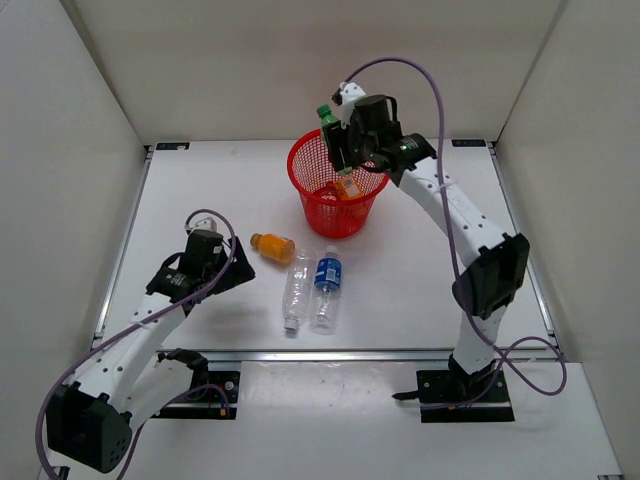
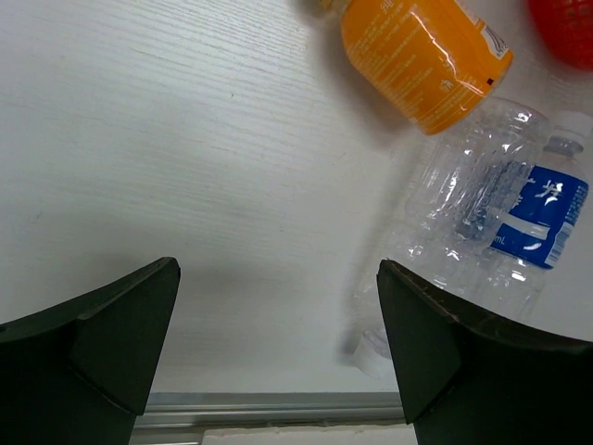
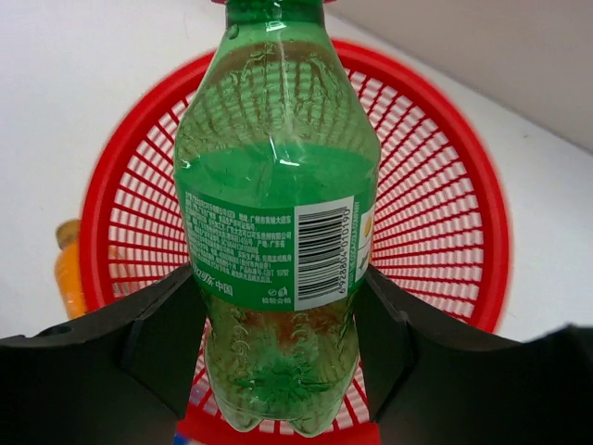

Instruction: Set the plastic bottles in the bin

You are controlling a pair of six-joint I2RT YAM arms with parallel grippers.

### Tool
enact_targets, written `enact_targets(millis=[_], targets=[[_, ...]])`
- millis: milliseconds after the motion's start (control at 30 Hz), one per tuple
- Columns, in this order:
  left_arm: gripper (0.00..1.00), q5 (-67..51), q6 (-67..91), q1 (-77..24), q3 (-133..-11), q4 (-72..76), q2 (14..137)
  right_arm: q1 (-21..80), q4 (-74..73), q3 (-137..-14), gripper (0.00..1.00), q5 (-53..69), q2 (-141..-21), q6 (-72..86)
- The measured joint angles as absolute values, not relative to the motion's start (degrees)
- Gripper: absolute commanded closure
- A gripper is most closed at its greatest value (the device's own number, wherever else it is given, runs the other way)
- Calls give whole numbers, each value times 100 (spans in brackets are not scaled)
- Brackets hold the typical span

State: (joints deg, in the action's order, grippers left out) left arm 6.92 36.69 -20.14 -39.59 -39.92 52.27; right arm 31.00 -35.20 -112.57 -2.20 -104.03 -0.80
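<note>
My right gripper [image 1: 341, 140] is shut on the green bottle [image 1: 330, 122], holding it above the red mesh bin [image 1: 312, 205]. In the right wrist view the green bottle [image 3: 278, 204] sits between the fingers [image 3: 162, 343] of the right gripper [image 3: 278, 311], over the bin [image 3: 445, 130]. An orange bottle [image 1: 347, 187] lies inside the bin. On the table lie another orange bottle [image 1: 272, 246], a plain clear bottle [image 1: 296, 288] and a blue-labelled clear bottle [image 1: 327, 283]. My left gripper [image 1: 236, 268] is open and empty, left of them. The left gripper [image 2: 278, 343] sees the orange bottle [image 2: 422, 56], clear bottle [image 2: 463, 199] and blue-labelled bottle [image 2: 542, 218].
The white table ends in a metal rail [image 2: 269, 403] just below my left gripper. White walls enclose the table on three sides. The bin stands at the back centre. An orange bottle [image 3: 69, 269] shows at the bin's left edge in the right wrist view.
</note>
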Motion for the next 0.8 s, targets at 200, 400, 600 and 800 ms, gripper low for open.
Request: enact_targets(millis=[200, 400, 600, 800], targets=[[1, 685, 4007, -1927, -3811, -3793, 5406, 3100, -3778, -11330, 7, 99, -11013, -178], [1, 687, 4366, -1920, -3907, -3256, 6305, 3124, -3800, -11301, 1, -19, -10619, -285], [1, 663, 5011, -1855, -4276, -2338, 7107, 3116, -3529, -9776, 1, -670, -8862, -222], [2, 711, 5489, -1894, -4792, -1686, 8160, 2040, -3548, -8042, 0, -631, -7415, 408]])
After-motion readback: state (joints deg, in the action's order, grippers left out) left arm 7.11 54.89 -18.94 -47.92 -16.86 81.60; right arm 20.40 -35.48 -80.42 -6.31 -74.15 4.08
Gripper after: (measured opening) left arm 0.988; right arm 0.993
